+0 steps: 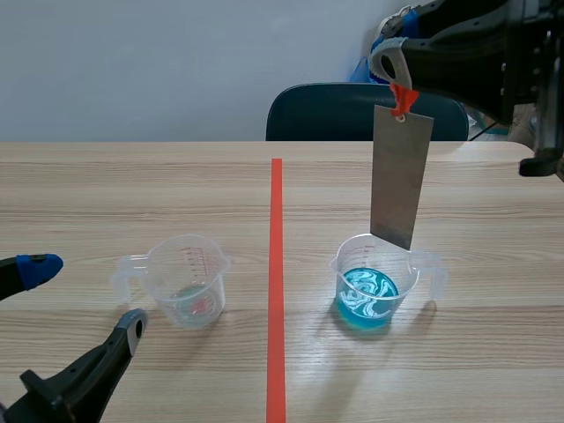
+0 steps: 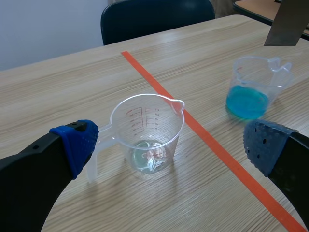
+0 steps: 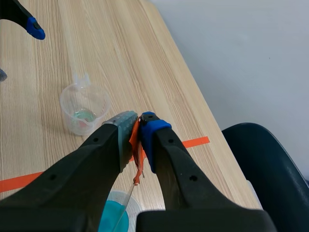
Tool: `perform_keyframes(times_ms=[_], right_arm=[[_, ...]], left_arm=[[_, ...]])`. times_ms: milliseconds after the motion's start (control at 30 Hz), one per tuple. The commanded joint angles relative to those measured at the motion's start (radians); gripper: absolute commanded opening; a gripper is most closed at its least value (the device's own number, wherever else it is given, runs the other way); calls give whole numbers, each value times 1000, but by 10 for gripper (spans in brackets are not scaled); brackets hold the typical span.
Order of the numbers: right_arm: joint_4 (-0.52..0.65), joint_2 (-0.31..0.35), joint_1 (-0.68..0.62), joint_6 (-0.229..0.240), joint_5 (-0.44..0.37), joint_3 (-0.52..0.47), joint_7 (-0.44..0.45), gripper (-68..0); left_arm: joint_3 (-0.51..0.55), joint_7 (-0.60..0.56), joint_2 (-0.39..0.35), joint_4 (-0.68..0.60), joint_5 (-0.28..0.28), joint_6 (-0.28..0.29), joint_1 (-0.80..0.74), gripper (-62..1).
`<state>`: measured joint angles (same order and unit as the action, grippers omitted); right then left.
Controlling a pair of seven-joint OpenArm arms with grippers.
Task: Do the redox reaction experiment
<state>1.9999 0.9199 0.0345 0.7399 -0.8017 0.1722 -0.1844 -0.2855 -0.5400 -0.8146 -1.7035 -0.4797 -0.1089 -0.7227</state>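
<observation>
Right of the orange-red tape line [image 1: 276, 282], on the wooden table [image 1: 106, 185]: a clear plastic beaker [image 1: 374, 282] holding blue liquid with pale swirls on the surface. Handle points away from the tape.

Above it hangs a grey metal plate [image 1: 402, 176], upright and slightly tilted. Its lower edge is over the beaker's rim and clear of the liquid. An orange-red tag [image 1: 404, 97] is tied through the plate's top.

Right gripper [image 1: 398, 77]: raised, coming in from the upper right. Its fingers are closed tight on the tag, with the plate dangling beneath. The right wrist view confirms this, showing the pads pinching the tag [image 3: 136, 154] from both sides.

Left of the tape: a second clear beaker [image 1: 188, 280] with red graduations. Only a little pale liquid lies in the bottom. Handle faces away from the tape.

Left gripper [image 1: 86, 295]: low, near the table, fingers spread wide and holding nothing. In the left wrist view, the second beaker [image 2: 147, 133] stands just ahead of the gap between its blue pads [image 2: 77, 145], untouched.

Dark chair [image 1: 335, 113] beyond the far table edge.
</observation>
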Motion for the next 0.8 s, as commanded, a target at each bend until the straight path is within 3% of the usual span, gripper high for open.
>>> perform_keyframes(times_ms=[0,367,767], right_arm=[[0,-1,7,6,-14,-1,10,-669],[0,-1,7,6,-14,-1,10,-669],[0,-1,7,6,-14,-1,10,-669]], left_arm=[[-4,-23,11,-12,1,11,3,14],[-6,-43,19,-12,10,52,3,14],[-6,-43,19,-12,13,53,3,14]])
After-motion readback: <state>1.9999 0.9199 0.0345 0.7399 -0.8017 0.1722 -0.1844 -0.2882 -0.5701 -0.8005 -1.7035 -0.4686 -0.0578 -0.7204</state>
